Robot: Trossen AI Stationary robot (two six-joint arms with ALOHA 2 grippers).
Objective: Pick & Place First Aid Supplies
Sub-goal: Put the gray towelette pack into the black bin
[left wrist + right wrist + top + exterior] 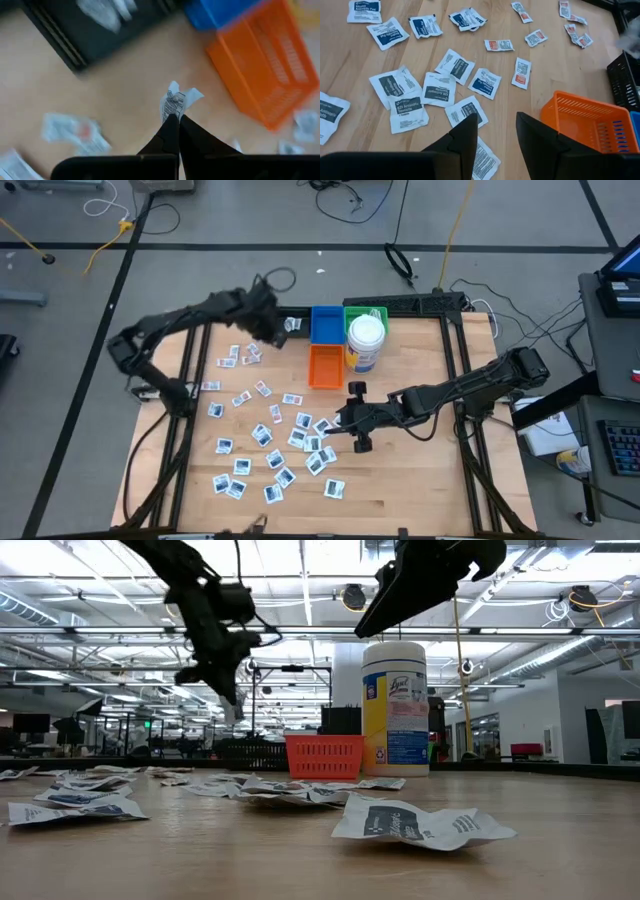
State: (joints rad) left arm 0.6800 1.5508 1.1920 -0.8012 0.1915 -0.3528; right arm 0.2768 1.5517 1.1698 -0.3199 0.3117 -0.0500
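The packets [262,435], likely light, limp and best pinched by an edge, lay scattered on the table [420,470]; one [173,102] hung clenched in the left gripper [283,330] near the bins [325,366], while the right gripper [345,420] hovered part-open, empty

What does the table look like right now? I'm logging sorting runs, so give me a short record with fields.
left pincer: shut on a white packet, raised near the bins
right pincer: open, empty, above the scattered packets
orange bin: beside the wipes canister
blue bin: behind the orange one
green bin: behind the canister
table: wooden, packets strewn mostly on the left and middle
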